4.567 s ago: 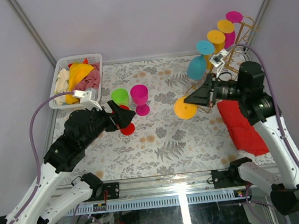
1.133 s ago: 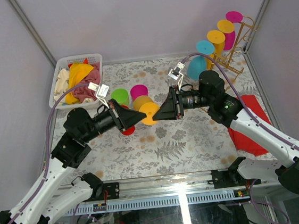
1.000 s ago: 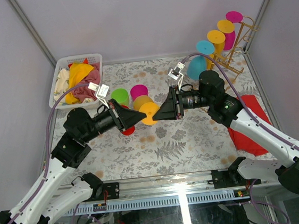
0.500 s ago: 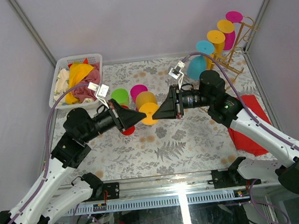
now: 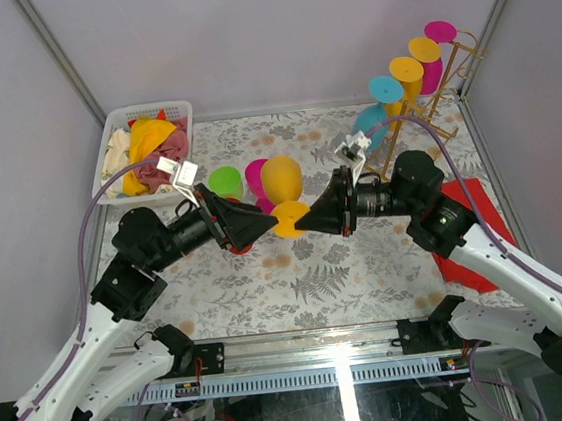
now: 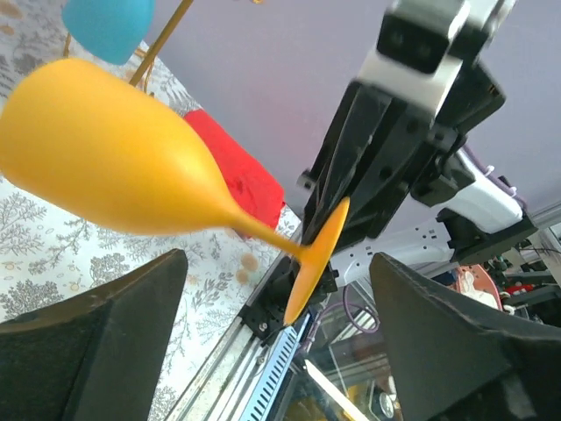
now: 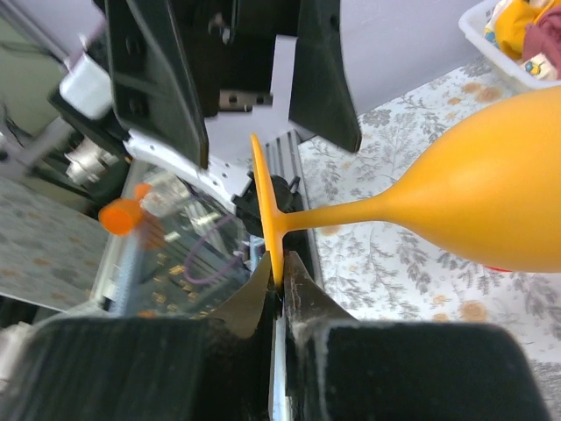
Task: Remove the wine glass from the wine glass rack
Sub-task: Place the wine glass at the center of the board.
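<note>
While right tool (image 7: 276, 285) pinches wine glass (image 5: 282, 179) foot, left tool (image 5: 261, 216) spread, seemingly clear.

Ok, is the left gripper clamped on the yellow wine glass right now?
No, the left gripper stands wide open, its fingers apart on either side of the yellow wine glass.

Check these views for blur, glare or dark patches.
Top external: sharp, evenly lit, one glare streak on the front rail. Left wrist: orange wine glass crisp, own fingers dark and soft. Right wrist: right hand blurred and dark; background clutter out of focus.
</note>
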Robot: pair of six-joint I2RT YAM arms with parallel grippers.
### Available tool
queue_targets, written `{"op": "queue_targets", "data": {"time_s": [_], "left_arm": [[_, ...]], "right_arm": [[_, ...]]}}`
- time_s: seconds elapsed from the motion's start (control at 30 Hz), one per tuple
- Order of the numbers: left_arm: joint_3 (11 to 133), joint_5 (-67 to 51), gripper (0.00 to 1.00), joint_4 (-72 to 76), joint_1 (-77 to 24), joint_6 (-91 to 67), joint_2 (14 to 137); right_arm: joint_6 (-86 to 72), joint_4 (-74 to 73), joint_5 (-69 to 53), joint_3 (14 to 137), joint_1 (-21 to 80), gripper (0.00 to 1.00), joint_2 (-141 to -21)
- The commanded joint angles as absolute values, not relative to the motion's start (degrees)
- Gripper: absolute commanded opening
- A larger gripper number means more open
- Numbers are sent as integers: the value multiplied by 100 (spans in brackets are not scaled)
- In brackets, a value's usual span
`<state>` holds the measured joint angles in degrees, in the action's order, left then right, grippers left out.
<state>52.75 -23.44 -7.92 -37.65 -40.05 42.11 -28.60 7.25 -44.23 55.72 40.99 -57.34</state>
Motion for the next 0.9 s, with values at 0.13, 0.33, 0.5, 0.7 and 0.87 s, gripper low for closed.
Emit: {"op": "queue_targets", "data": {"time_s": [0.13, 0.33, 0.5, 0.7, 0.87], "left_arm": [[5473, -1414, 100, -847, -3753, -3795, 3669], [5528, -1057, 100, -1154, -3745, -3793, 3660], [5566, -1037, 100, -1214, -3753, -3880, 3803], [5675, -1032, 100, -1397, -3746, -3834, 3978], [5739, -1371, 100, -1534, -3752, -3808, 4242]], "right_arm": [[672, 551, -4240, 5037, 4965, 0, -5250], [3364, 140, -5333, 4292, 4987, 0, -4694], [3505, -273, -5081, 4160, 4992, 0, -4594], [3919, -687, -5757, 4008, 4988, 0, -4580], [4114, -686, -5904, 3808, 4989, 0, -4518]]}}
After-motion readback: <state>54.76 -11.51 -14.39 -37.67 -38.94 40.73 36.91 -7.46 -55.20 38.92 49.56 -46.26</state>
